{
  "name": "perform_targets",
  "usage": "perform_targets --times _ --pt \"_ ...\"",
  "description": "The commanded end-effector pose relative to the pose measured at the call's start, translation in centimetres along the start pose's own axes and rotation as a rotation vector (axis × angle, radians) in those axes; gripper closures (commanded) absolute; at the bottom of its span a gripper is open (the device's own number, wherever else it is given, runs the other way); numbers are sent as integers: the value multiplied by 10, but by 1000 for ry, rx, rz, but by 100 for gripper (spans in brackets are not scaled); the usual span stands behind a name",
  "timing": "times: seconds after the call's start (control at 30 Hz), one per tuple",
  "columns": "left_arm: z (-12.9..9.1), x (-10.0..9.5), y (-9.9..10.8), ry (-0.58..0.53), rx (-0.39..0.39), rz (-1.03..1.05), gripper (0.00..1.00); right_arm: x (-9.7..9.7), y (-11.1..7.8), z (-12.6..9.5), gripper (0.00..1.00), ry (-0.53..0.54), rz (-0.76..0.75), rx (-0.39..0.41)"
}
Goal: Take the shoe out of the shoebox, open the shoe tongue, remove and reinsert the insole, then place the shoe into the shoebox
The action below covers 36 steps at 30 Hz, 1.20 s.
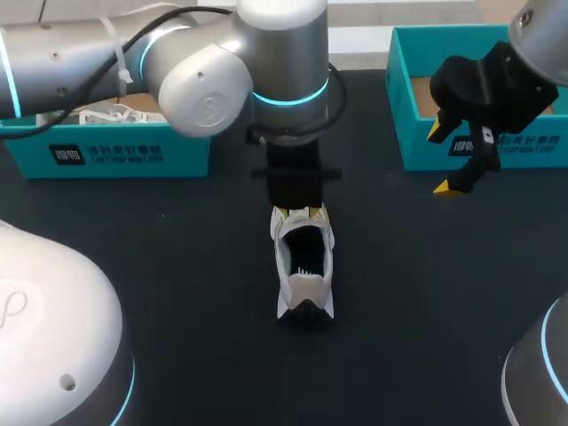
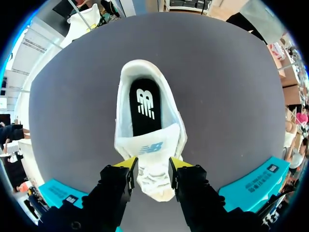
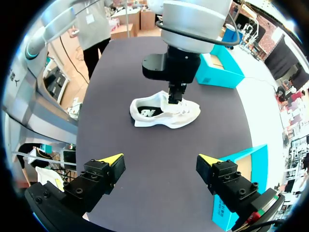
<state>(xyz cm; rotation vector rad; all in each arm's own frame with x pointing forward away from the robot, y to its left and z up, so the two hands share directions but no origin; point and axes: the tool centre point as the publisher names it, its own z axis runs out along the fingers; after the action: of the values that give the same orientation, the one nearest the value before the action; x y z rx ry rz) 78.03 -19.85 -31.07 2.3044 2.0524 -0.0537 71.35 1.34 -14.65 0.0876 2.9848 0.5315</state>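
1. On the far left stood the left shoebox, a teal one with white paper in it. It sat back at the table's far edge, which left the middle free for work.
2. The left arm came in from the left and reached to the middle of the black table. The left claw pointed straight down onto the front of the shoe.
3. Its two yellow tips sat one on each side of the laces and looked clamped on the shoe there. That grip was likely meant to keep the shoe from sliding while someone worked inside it.
4. The white shoe was out of the box, sitting flat on its sole in the middle of the table. Its toe was under the left claw and its heel pointed back at the robot.
5. The tongue lay in its usual place, over the front of the mouth. The dark insole showed inside, lying flat.
6. The right claw hung in the air well to the right of the shoe. Its fingers were wide apart and held nothing. It looked ready to go in for the insole.
7. Behind it stood the right shoebox, teal too, at the table's far right.
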Motion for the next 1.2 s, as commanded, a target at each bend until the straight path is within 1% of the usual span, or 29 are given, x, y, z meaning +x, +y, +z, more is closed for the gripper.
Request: perform_targets --times 0.03,0.17,0.3,0.37,0.53,0.63,0.83,1.03,1.2 --pt "2 1 -4 0 -3 1 59 -2 2 2 0 3 2 5" --pt "-1 2 0 -4 -2 -4 60 -2 2 2 0 3 2 5" --pt "0 -1 6 -1 8 -9 58 -2 2 2 0 3 2 5" --pt "2 -4 7 0 36 -8 58 -2 2 2 0 3 2 5" --pt "4 -12 0 5 34 18 59 -2 2 2 0 3 2 5" --pt "4 -13 -4 12 22 30 60 -2 2 2 0 3 2 5" --pt "3 -3 -9 39 30 52 60 -2 2 2 0 3 2 5" --pt "9 9 -19 83 33 79 60 -2 2 2 0 3 2 5" --pt "10 10 -21 89 36 79 60 -2 2 2 0 3 2 5"
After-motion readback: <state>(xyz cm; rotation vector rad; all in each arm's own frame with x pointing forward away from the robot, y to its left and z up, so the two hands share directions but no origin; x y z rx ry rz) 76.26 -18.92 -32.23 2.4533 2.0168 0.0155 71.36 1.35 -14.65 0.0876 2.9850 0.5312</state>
